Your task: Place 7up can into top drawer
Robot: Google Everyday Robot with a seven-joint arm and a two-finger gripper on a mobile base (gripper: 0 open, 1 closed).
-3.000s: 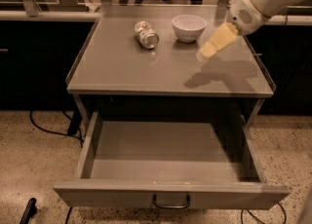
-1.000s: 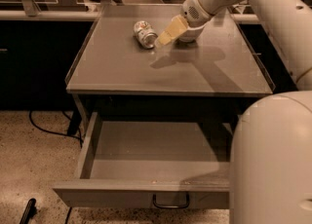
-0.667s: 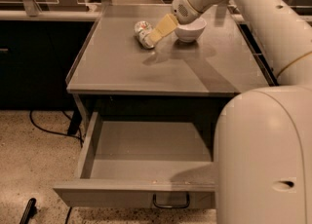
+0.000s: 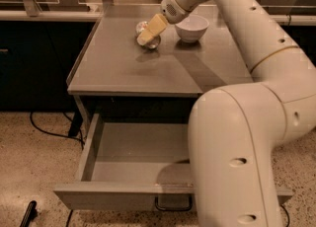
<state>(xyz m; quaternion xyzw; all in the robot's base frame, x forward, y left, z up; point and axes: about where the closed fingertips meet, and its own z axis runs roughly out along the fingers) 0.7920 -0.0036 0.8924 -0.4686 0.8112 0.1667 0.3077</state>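
One long white robot arm [image 4: 247, 28] is stretching from the lower right of the view across the flat grey tabletop [image 4: 128, 68] toward its far side. At the end of this arm, the pale yellow gripper [image 4: 150, 31] is hanging tilted, directly over the small white and green drink can with red marks and silver metal ends [image 4: 142, 25]. The gripper is covering the middle of the drink can, so only one pale end and one silver end are showing beside it. Whether the gripper is standing wide, narrow, or already holding the drink can, one cannot tell. The drink can is sitting on the far part of the tabletop and seems to be lying on its side. Just to the right of it, a round white bowl [image 4: 191, 27] is standing upright, apart from the drink can. Below the tabletop, the wide shallow grey top drawer [image 4: 133, 159] is standing pulled out toward the camera, and its small dark loop handle [image 4: 173, 206] is showing on the front panel. The thick near part of the arm is hiding the right side of the top drawer. A black cable [image 4: 49, 130] is lying on the speckled floor [image 4: 29, 157] at the left.
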